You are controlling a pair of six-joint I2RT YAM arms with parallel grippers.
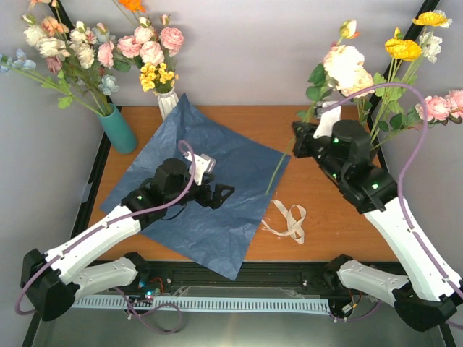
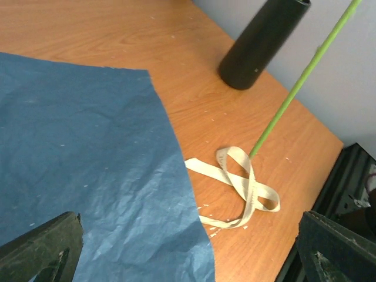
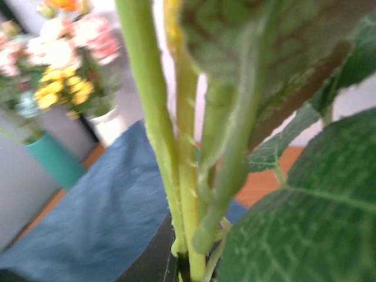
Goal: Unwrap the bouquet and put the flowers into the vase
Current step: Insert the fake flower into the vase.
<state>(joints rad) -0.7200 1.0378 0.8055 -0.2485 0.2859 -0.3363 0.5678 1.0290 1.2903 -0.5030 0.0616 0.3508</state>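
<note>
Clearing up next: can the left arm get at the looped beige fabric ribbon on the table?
Probably yes: the left gripper hangs open over the crinkled dark-blue paper, and the beige ribbon lies flat on the wooden table just past its edge, nothing between.

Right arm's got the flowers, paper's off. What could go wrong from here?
1. One green stem trails outside the vase, its tip down by the ribbon; it may miss the neck.
2. The right gripper grips the flowers by their stems; top-heavy blooms could tip the vase on release.
</note>
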